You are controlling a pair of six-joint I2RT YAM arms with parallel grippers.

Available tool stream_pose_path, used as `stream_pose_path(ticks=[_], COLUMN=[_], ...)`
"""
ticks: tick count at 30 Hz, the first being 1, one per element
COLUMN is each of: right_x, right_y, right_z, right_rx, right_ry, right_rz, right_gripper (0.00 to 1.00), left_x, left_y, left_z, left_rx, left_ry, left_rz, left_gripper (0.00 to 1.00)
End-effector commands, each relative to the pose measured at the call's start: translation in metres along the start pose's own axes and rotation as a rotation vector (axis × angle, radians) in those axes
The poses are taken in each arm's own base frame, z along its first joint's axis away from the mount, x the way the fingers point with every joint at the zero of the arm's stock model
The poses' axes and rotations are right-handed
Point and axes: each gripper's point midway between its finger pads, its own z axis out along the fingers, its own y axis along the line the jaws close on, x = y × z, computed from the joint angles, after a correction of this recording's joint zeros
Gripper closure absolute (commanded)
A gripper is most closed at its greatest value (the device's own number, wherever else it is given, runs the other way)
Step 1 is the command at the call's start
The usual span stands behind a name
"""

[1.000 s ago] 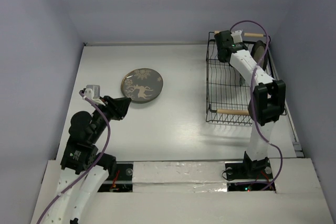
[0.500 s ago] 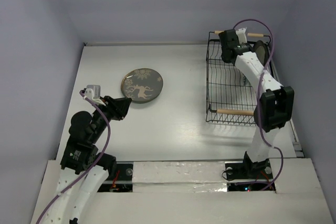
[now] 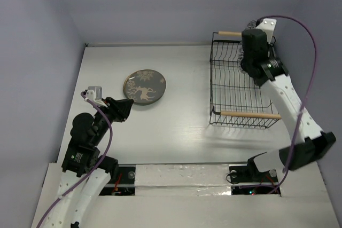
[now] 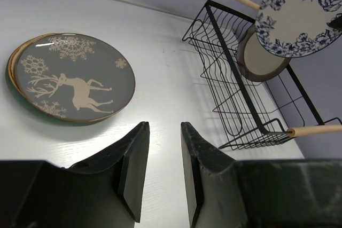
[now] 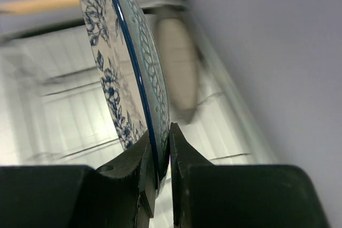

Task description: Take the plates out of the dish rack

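Observation:
My right gripper (image 5: 160, 132) is shut on the lower rim of a white plate with dark blue floral ornament (image 5: 115, 78) and holds it upright. In the left wrist view this plate (image 4: 299, 14) hangs above the far end of the black wire dish rack (image 4: 224, 78). A dark-rimmed cream plate (image 4: 262, 60) still stands in the rack. In the top view the right gripper (image 3: 250, 62) is over the rack (image 3: 235, 86). A grey-brown deer-patterned plate (image 3: 144, 86) tops a stack on the table. My left gripper (image 3: 128, 108) is open and empty beside it.
The rack has wooden rod handles at its near end (image 3: 250, 114) and far end (image 3: 230, 33). Tan and teal plate rims (image 4: 10, 68) show under the deer plate. Grey walls close in the table at the back and both sides.
My right arm has risen and swung to the right, lifting the floral plate up out of the rack. The left arm and the stack have not moved.

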Motion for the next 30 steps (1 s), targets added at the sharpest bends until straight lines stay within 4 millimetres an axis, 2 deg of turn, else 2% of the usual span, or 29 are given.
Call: stream_pose_path(ticks=[1,3,4,6,7,9,10,13,14,16,18,19,20,21,26,27,30], right_x=[-0.066,-0.067,-0.061,-0.063,-0.058,-0.054,-0.041,-0.039,-0.023,-0.019,0.0,0.001,0.017,0.019,0.055,0.068,0.085], right_y=[0.069,0.098,0.133,0.157,0.187,0.216,0.243,0.28,0.299,0.316,0.337,0.342,0.356,0.363,0.389,0.395,0.402], right_z=[-0.066,-0.087,-0.103,-0.123,-0.133,-0.14,-0.139,-0.163,-0.159,-0.172,-0.175,-0.175,-0.175,-0.181,-0.176,-0.178,-0.171], right_rx=[-0.505,-0.688,-0.857,-1.001,-1.095,-1.159,-1.204,-1.324,-1.332,-1.378,-1.385,-1.403,-1.408,-1.424,-1.406,-1.409,-1.39], right_ry=[-0.217,-0.197,-0.153,-0.123,-0.09,-0.035,0.018,0.074,0.119,0.153,0.216,0.22,0.259,0.279,0.361,0.389,0.42], right_rz=[0.413,0.523,0.571,0.621,0.619,0.642,0.621,0.672,0.668,0.715,0.735,0.748,0.737,0.739,0.717,0.71,0.711], right_gripper=[1.0,1.0,1.0,1.0,1.0,1.0,1.0,1.0,1.0,1.0,1.0,1.0,1.0,1.0,0.99,0.98,0.95], left_x=[-0.005,-0.006,-0.006,-0.006,-0.006,-0.006,-0.006,-0.007,-0.007,-0.008,-0.008,-0.007,-0.006,-0.007,-0.006,-0.006,-0.006], left_y=[-0.002,0.0,0.0,0.001,0.002,0.004,0.005,0.006,0.006,0.007,0.007,0.008,0.008,0.008,0.009,0.009,0.009], left_z=[0.002,0.002,0.003,0.003,0.003,0.003,0.003,0.003,0.002,0.002,0.003,0.003,0.003,0.003,0.004,0.004,0.004], left_rx=[0.006,-0.001,-0.006,-0.011,-0.014,-0.024,-0.03,-0.039,-0.039,-0.043,-0.045,-0.047,-0.049,-0.05,-0.051,-0.052,-0.051], left_ry=[-0.025,-0.031,-0.032,-0.03,-0.03,-0.034,-0.034,-0.039,-0.041,-0.044,-0.043,-0.041,-0.038,-0.039,-0.036,-0.035,-0.036], left_rz=[0.0,0.0,-0.003,-0.003,-0.004,-0.007,-0.009,-0.01,-0.01,-0.012,-0.013,-0.014,-0.014,-0.014,-0.014,-0.016,-0.016], left_gripper=[0.73,0.72,0.72,0.71,0.71,0.7,0.69,0.68,0.67,0.67,0.66,0.66,0.66,0.66,0.65,0.65,0.64])
